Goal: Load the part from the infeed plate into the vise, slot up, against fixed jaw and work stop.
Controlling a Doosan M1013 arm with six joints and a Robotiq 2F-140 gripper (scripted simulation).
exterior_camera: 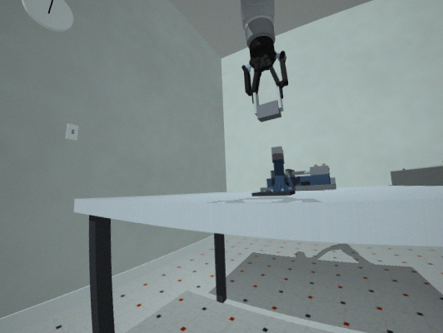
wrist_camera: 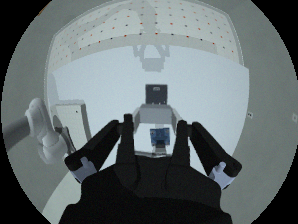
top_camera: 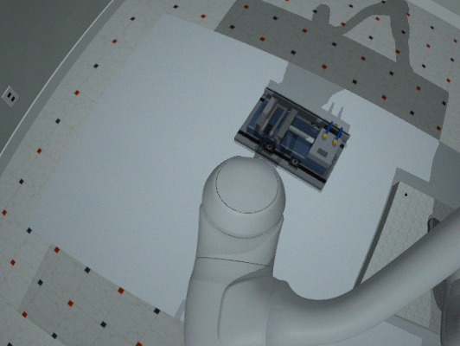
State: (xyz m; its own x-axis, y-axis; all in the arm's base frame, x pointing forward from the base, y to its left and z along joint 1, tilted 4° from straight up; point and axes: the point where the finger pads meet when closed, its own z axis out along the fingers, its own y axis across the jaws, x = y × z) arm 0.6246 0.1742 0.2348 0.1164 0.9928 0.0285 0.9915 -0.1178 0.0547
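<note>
While hanging high over the table (exterior_camera: 175,210) | jaws clamped on the part (exterior_camera: 268,111) | vise (top_camera: 292,137) well below.

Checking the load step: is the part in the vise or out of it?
Out. The gripper holds the part high above the table, well clear of the vise.

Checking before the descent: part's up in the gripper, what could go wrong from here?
1. The block hangs high over the table, pinched only at the fingertips; a slip would likely drop it far.
2. In the top view the arm hides the block, so lining up with the vise may suffer.
</note>
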